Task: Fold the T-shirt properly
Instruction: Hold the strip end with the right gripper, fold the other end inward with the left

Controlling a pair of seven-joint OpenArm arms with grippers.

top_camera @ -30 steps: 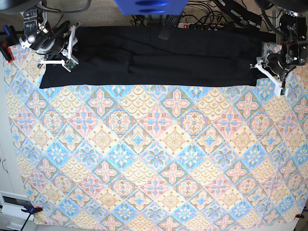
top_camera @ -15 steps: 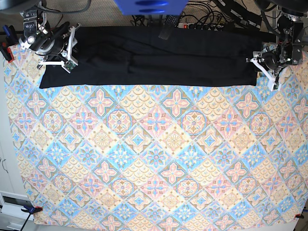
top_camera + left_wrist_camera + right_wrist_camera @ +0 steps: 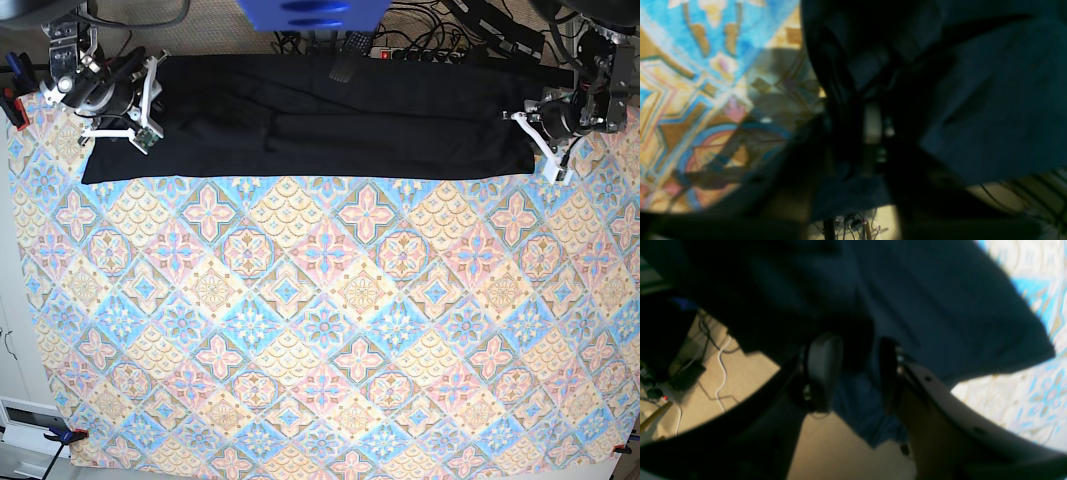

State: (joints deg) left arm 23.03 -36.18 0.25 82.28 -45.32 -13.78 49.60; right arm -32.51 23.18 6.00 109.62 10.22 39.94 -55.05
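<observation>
The black T-shirt (image 3: 330, 115) lies in a long flat band along the far edge of the table. My left gripper (image 3: 530, 125) sits at the band's right end. In the left wrist view, dark cloth (image 3: 990, 100) bunches into the left gripper (image 3: 870, 110), whose jaws are shut on it. My right gripper (image 3: 152, 100) is at the band's left end. In the right wrist view its fingers (image 3: 823, 370) stand apart, open, astride the shirt's edge (image 3: 940, 306), and a flap of cloth hangs between them.
A patterned tablecloth (image 3: 320, 320) covers the table, held by clamps at its corners (image 3: 65, 435). A blue object (image 3: 312, 12) hangs over the far edge. A power strip and cables (image 3: 420, 50) lie on the floor behind the table.
My left gripper has moved left and away onto the shirt's right end, and its jaws have closed on the cloth. The right arm has hardly moved.
</observation>
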